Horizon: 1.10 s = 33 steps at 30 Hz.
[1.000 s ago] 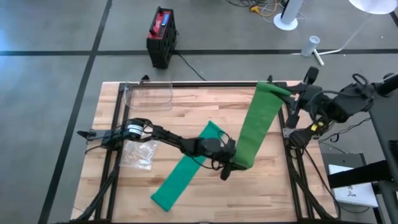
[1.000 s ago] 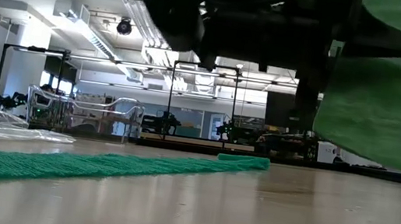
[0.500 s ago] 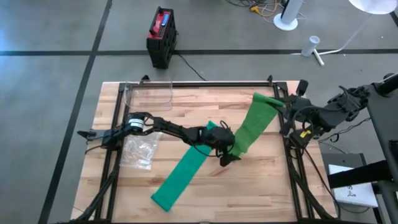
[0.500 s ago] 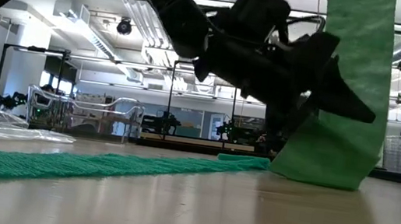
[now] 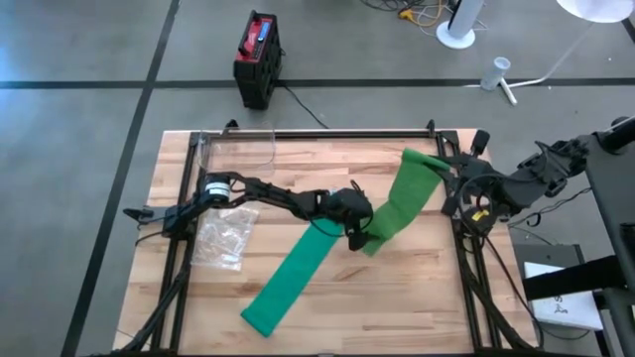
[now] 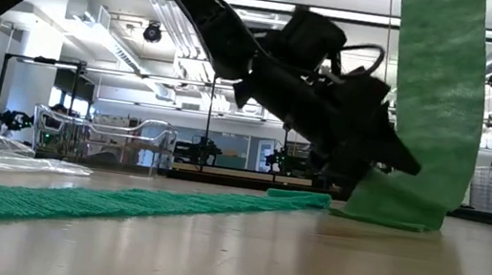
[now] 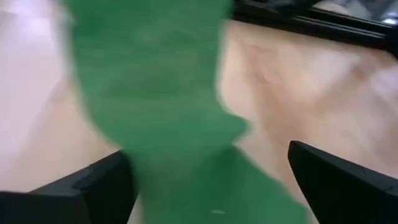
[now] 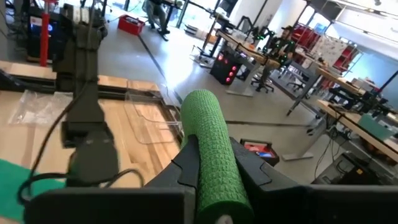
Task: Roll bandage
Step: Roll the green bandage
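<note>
Green bandage (image 5: 298, 278) hangs down to the table (image 5: 417, 307), its far end raised at the right edge. Right claw (image 8: 208, 168) grasps that raised end; left claw (image 5: 359, 241), released, hovers at the fold mid-table. Good rolling likely needs steady tension and aligned edges.

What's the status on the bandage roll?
Left gripper open at table centre. Right gripper shut on green bandage, its end held high at the right edge. Rest hangs unrolled, lower end on the table. Nothing blocking.
</note>
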Each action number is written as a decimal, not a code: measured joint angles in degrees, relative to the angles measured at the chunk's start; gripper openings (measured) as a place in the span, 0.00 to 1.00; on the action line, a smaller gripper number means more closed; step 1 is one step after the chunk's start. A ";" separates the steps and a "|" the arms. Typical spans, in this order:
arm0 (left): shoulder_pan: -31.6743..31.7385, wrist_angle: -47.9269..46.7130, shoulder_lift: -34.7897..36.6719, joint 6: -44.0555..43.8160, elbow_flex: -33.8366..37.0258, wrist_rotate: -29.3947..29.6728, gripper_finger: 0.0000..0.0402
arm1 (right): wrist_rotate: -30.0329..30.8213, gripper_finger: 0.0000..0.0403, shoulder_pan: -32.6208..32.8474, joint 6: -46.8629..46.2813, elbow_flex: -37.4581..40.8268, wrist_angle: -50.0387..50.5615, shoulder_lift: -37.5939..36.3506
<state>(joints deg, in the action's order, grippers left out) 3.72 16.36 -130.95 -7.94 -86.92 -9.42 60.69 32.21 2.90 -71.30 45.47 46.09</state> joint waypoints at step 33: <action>15.50 6.43 25.86 27.41 -0.77 -19.44 0.87 | 14.04 0.10 0.00 19.46 16.63 -18.79 0.72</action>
<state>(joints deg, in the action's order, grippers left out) 19.21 22.78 -105.08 19.47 -87.69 -28.86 74.73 32.21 22.35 -54.66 26.68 46.80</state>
